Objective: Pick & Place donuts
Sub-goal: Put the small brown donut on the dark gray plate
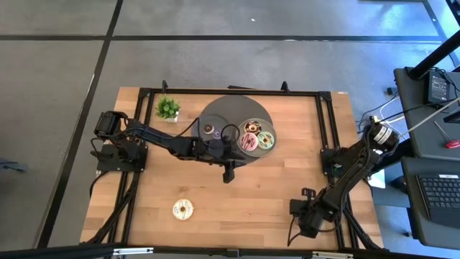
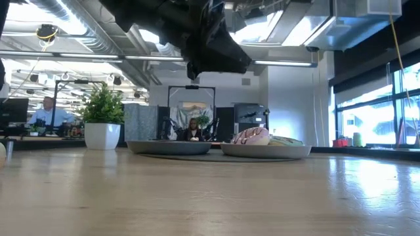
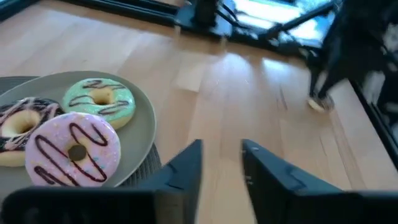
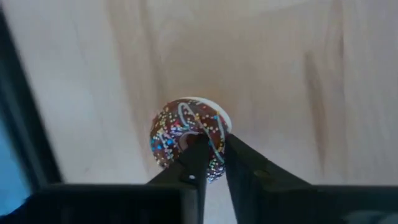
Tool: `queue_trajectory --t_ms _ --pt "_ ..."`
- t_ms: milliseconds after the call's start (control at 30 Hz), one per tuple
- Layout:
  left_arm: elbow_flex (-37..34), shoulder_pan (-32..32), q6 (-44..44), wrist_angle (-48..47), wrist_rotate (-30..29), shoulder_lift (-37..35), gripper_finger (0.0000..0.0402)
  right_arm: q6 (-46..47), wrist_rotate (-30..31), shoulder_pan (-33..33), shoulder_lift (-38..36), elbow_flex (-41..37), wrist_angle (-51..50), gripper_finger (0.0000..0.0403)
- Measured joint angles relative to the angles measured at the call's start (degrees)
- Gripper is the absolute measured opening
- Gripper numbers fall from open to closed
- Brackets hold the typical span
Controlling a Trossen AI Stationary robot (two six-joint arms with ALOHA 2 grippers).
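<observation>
A small grey plate [image 1: 272, 147] [image 3: 147, 122] carries three donuts: green [image 3: 99, 102], pink [image 3: 71, 149], and one striped with chocolate [image 3: 17, 127]. Two mini donuts lie on a second grey plate on the large dark mat [image 1: 230, 108]. A cream-white donut [image 1: 183, 209] sits alone on the table near its near edge. My left gripper [image 1: 228, 175] [image 3: 222, 163] hangs open and empty just nearward of the small plate. My right gripper [image 1: 302, 216] [image 4: 211, 146], low at the near right of the table, is shut on a chocolate sprinkled donut [image 4: 171, 130]. My right gripper pinches the chocolate donut's ring wall [image 4: 214, 129]. One finger [image 4: 194, 163] sits in the hole and the other finger [image 4: 249, 169] stands outside the rim. The frosted face tilts toward the wrist camera. Whether the donut touches the table does not show.
A small potted plant [image 1: 167, 108] [image 2: 102, 124] stands at the far left of the table. Black rails [image 1: 327, 129] frame the tabletop on the left, right and far sides. Bare wood lies between the plates and the near edge. People sit in the room beyond.
</observation>
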Motion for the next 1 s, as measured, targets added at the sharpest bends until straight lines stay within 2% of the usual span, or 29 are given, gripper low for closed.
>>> queue_trajectory --t_ms 100,233,333,433,600,700,833,1000 --pt "-0.07 0.02 -3.01 1.87 2.69 -1.32 0.0109 -0.63 -2.39 -1.1 -1.08 0.84 -0.32 0.0034" --pt "-0.07 -0.27 -3.38 1.99 6.66 -4.16 0.0108 -6.89 -2.83 -4.49 -3.08 3.11 -0.46 0.0028" --pt "-0.07 -1.36 -2.35 2.11 9.73 -7.3 0.0105 -13.92 -2.79 -9.38 -4.47 5.13 -2.57 0.0031" --pt "-0.07 -3.56 0.49 2.24 10.06 -11.75 0.0102 -23.22 -2.73 -16.13 -4.95 7.92 -5.54 0.0033" --pt "-0.07 -8.79 3.99 1.31 6.43 -19.62 0.0105 -41.09 -2.68 -27.95 -5.0 13.63 -3.79 0.0033" --pt "-0.07 -13.09 6.11 1.3 3.73 -23.45 0.0107 -49.88 -2.52 -33.66 -5.0 16.57 1.42 0.0034" --pt "-0.04 -18.78 9.3 1.28 -0.45 -26.65 0.0104 -56.03 -2.55 -39.58 -3.4 20.42 7.88 0.003" --pt "0.0 -23.99 12.19 1.26 -6.95 -27.33 0.01 -60.12 -2.63 -45.2 2.7 26.12 8.77 0.0027"
